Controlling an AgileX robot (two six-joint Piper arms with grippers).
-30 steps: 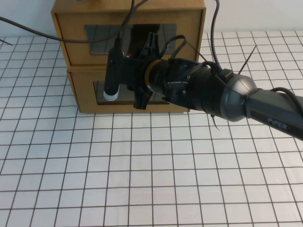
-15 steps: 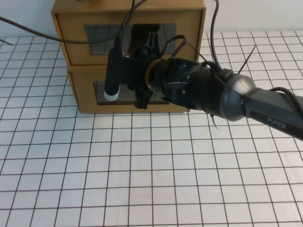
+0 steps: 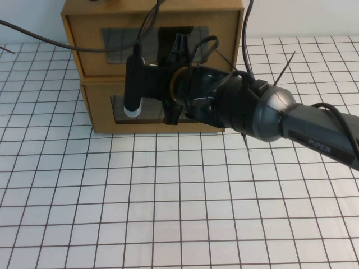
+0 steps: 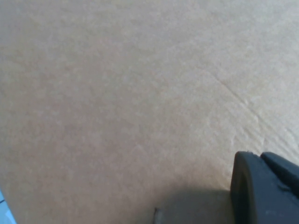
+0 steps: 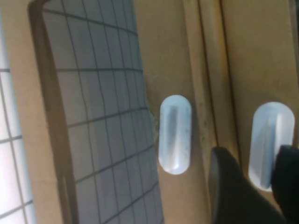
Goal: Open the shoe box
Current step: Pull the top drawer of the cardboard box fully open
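The right gripper (image 5: 254, 161) is at the shoe box (image 3: 84, 39) front, its jaws partly open astride a white pull tab (image 5: 273, 144) and not clearly clamped. The tab looks small and slippery, so pinch it squarely. The light, stiff box, far back on the counter (image 3: 168, 213), may slide. The left gripper (image 4: 266, 191) hovers close to a tan surface, and I cannot tell its state. Against 1 second earlier, the right arm has edged upward.

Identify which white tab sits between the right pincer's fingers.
The tab across the seam from the window, flanked by the right pincer's fingers; the other tab stands clear. The left pincer faces bare board.
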